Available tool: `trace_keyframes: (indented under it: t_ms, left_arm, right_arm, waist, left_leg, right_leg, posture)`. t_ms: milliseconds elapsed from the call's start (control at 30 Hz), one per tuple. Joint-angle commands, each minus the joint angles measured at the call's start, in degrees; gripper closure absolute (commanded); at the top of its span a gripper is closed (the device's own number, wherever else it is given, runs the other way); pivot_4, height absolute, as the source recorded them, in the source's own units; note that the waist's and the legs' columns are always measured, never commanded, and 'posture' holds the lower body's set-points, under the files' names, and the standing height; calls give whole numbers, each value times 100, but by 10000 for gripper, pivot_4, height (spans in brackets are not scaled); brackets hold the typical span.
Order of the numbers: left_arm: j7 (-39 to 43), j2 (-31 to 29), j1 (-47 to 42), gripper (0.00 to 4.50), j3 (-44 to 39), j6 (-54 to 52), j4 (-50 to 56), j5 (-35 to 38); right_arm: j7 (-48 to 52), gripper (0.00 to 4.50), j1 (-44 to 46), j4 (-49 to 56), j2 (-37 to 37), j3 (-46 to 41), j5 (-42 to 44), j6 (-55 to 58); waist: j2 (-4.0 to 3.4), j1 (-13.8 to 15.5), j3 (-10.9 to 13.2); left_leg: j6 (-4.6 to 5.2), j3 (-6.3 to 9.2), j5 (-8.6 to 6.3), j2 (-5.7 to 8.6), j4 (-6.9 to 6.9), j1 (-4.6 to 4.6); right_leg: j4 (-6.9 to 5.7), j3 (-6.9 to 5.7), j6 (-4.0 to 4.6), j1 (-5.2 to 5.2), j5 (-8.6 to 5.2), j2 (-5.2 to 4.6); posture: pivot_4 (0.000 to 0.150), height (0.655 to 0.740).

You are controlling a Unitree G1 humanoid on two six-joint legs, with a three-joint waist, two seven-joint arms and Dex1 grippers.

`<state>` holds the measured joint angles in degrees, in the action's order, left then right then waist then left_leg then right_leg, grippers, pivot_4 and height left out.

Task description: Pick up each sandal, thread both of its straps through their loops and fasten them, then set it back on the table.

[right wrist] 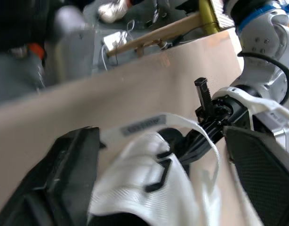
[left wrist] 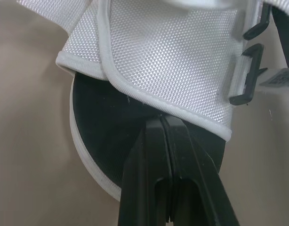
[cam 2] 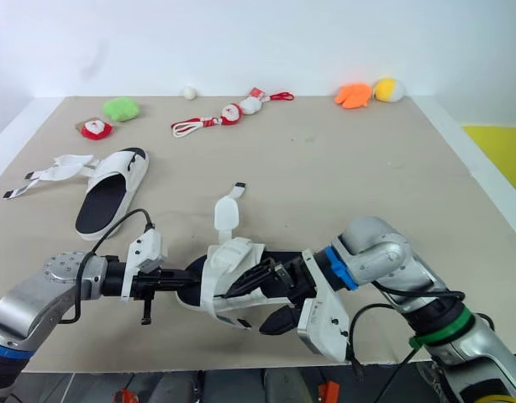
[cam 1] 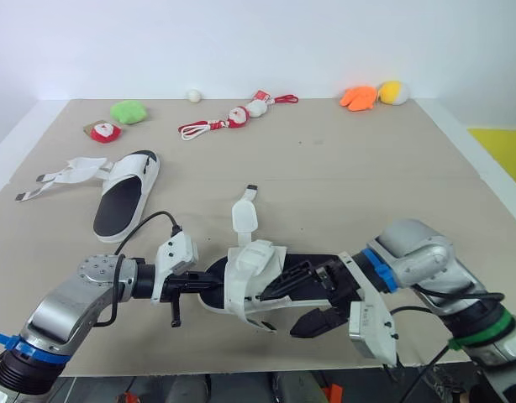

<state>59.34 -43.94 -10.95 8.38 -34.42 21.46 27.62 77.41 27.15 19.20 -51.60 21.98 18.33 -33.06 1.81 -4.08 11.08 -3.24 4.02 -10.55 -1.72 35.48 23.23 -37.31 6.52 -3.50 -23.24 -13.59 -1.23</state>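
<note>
My left gripper [left wrist: 164,120] has its two black fingers pressed together, tips against the black footbed just under the edge of the white woven strap of the near sandal [cam 1: 254,273]. My right gripper [right wrist: 161,146] is spread wide, its fingers by the straps at that sandal's middle; I can't tell whether they touch it. One white strap tab [cam 1: 244,217] stands upright, unthreaded. The sandal sits at the near edge of the beige table [cam 1: 367,185]. The second black-and-white sandal [cam 1: 128,193] lies well apart on my left, straps splayed open.
</note>
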Motion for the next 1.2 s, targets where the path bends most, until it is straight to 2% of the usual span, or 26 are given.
trace_keyframes:
  t_ms: [33, 133, 200, 333, 533, 700, 967, 1167, 1200]
  left_arm:
    - [99, -97, 128, 45000, 134, -133, 19, -24]
    - [101, -77, 124, 45000, 146, -129, 9, -20]
    - [105, -63, 119, 45000, 148, -132, 5, -10]
    - [129, -61, 114, 45000, 165, -152, 5, 13]
    - [151, -72, 86, 45000, 166, -180, 10, 12]
    - [128, -77, 134, 45000, 138, -263, 108, 69]
    - [70, -125, 337, 45000, 72, -455, 390, 207]
    - [52, -110, 347, 45000, 96, -578, 479, 256]
    - [55, -109, 350, 45000, 97, -580, 476, 255]
  right_arm:
    - [-193, 556, -398, 709, -701, -458, 1015, 1709]
    - [-489, 556, -866, 1169, -1487, -653, 2179, 3827]
    - [-686, 556, -1025, 1363, -1750, -749, 2754, 4844]
    - [-1291, 556, -1332, 1746, -1940, -822, 3072, 6246]
    - [-2296, 556, -1318, 2164, -1421, -717, 3004, 7559]
    - [-3085, 556, -1159, 2109, -848, -619, 3026, 8666]
    - [-3945, 556, -918, 2209, 190, -690, 3215, 9660]
    - [-4268, 556, -665, 2301, 600, -833, 3361, 10109]
    - [-4318, 2909, -608, 2314, 661, -861, 3396, 10181]
  waist:
    - [0, 12, -1]
    - [2, 26, -4]
    - [2, 24, -7]
    - [8, 30, -14]
    - [13, 31, -17]
    - [24, 33, -24]
    - [33, 32, -30]
    - [33, 32, -30]
    - [33, 32, -30]
  left_leg:
    - [0, 0, 0, 1, 1, 0]
    - [0, -2, 0, 6, 1, 1]
    - [0, -4, 0, 4, 1, 0]
    - [0, -5, 0, 4, 2, 0]
    - [-1, -9, -1, 4, 2, 7]
    - [-1, -9, -1, 5, 2, 9]
    - [-1, -9, -1, 4, 3, 8]
    - [-1, -8, -1, 4, 3, 11]
    - [-1, -8, -1, 4, 3, 11]
  right_leg:
    - [-1, 0, 0, 0, 0, -1]
    - [0, 0, 2, 0, -2, -8]
    - [0, 1, 3, -1, -2, -9]
    - [0, -1, 2, -3, -2, -8]
    - [3, -1, 0, -11, -4, -10]
    - [4, -1, -1, -11, -3, -10]
    - [5, -1, -3, -11, -2, -10]
    - [7, -2, -3, -11, -2, -10]
    - [7, -2, -3, -11, -2, -10]
  posture:
    - [1500, 7400]
    - [1500, 7400]
    - [1500, 7400]
    - [1500, 7400]
    - [1500, 7400]
    - [1500, 7400]
    - [1500, 7400]
    - [1500, 7400]
    - [1500, 7400]
